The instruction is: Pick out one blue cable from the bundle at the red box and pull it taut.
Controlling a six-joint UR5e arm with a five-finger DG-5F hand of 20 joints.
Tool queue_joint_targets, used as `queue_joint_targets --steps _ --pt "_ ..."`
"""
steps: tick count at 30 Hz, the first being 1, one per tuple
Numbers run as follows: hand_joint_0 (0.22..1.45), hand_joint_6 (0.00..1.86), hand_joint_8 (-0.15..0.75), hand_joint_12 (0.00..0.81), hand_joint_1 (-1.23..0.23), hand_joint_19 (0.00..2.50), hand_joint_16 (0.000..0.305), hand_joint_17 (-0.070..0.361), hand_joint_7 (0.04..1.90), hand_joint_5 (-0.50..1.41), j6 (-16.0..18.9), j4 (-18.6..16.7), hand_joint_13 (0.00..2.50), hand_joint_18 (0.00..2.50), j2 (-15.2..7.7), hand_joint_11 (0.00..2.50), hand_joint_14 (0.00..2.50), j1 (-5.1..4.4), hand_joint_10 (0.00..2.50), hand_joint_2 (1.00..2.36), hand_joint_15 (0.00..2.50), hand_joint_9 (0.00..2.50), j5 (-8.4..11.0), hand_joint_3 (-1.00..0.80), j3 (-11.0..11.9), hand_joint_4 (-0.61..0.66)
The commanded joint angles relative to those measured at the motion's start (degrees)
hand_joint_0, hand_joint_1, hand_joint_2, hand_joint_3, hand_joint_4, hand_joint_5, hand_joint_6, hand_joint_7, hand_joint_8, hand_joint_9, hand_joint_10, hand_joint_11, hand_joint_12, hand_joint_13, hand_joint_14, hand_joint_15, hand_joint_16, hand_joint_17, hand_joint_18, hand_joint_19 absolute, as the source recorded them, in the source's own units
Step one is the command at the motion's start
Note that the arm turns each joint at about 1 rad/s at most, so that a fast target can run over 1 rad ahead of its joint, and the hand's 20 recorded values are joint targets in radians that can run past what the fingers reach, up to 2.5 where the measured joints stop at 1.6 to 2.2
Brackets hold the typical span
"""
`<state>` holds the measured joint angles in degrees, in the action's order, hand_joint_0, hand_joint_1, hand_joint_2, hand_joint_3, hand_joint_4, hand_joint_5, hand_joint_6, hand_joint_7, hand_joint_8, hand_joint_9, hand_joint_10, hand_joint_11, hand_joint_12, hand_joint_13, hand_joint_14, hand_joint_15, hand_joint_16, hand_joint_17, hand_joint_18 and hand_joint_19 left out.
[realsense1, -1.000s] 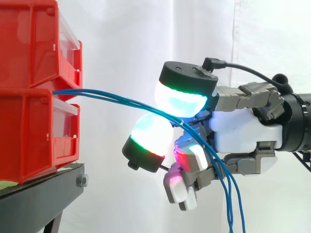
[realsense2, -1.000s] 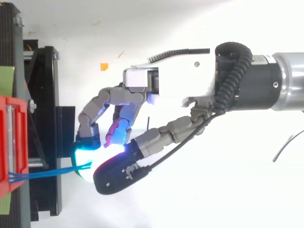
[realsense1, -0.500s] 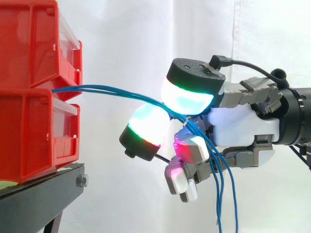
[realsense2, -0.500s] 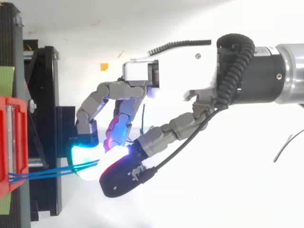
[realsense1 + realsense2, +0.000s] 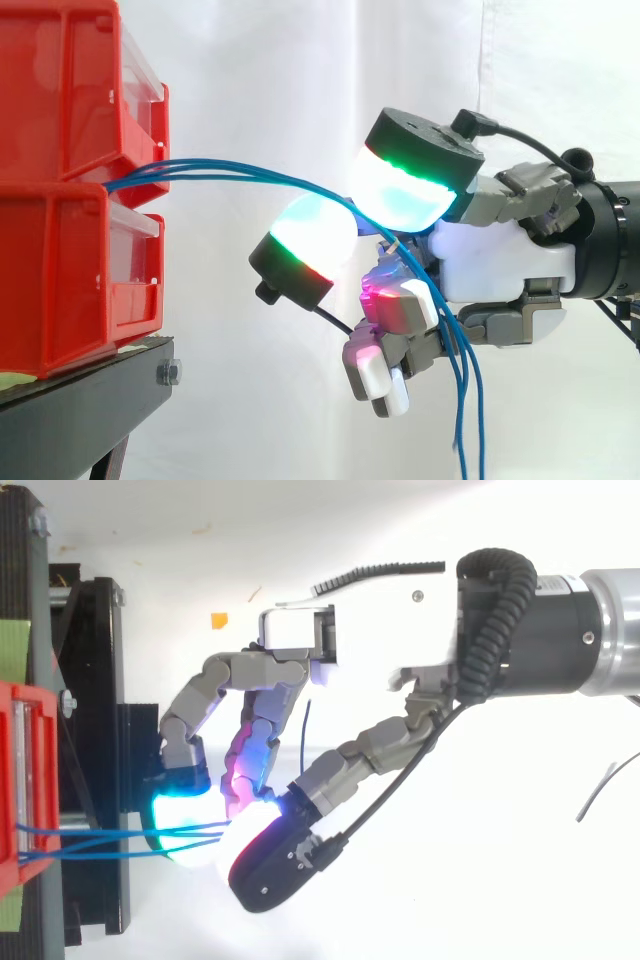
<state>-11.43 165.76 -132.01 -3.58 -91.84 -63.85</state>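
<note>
Behind the red box (image 5: 60, 280), a big white curtain (image 5: 300, 80). On top of the red box, a second red box (image 5: 60, 90) just like it. Under the red box, a black stand (image 5: 90, 400) holding both up. Out to the side of the red box, well apart from it, the robot hand (image 5: 500, 265), reaching toward the box with fingers curled. Grasping the blue cables (image 5: 230, 175), with the bundle caught between two big glowing pads (image 5: 400, 195), green and cyan. Three thin cables coming out at the top edge of the red box, just under the second one. Arching up a little away from the red box, then dipping into the robot hand, then hanging down past the palm. Loose and bendy, not tight. Seen from above, a tiny orange scrap (image 5: 219, 620), off to the side of the red box, past the stand.
</note>
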Motion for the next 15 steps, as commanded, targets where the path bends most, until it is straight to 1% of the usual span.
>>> queue_joint_targets --steps 1,9,15 --pt "0.76 0.98 0.258 0.328 -0.85 0.78 0.049 0.110 0.81 -0.13 0.00 0.00 0.98 0.75 0.00 0.80 0.02 -0.02 0.03 1.00 0.48 1.20 0.00 -0.50 0.04 -0.19" --pt "0.70 0.97 0.259 0.328 -0.84 0.80 0.048 0.108 0.77 -0.12 0.00 0.00 0.99 0.76 -0.09 0.80 0.02 -0.02 0.03 1.00 0.48 1.24 -0.09 -0.50 0.04 -0.12" --pt "0.69 0.96 0.253 0.325 -0.84 0.80 0.048 0.107 0.78 -0.11 -0.09 0.00 1.00 0.76 0.00 0.79 0.02 -0.02 0.03 1.00 0.49 1.26 -0.09 -0.50 -0.05 -0.13"
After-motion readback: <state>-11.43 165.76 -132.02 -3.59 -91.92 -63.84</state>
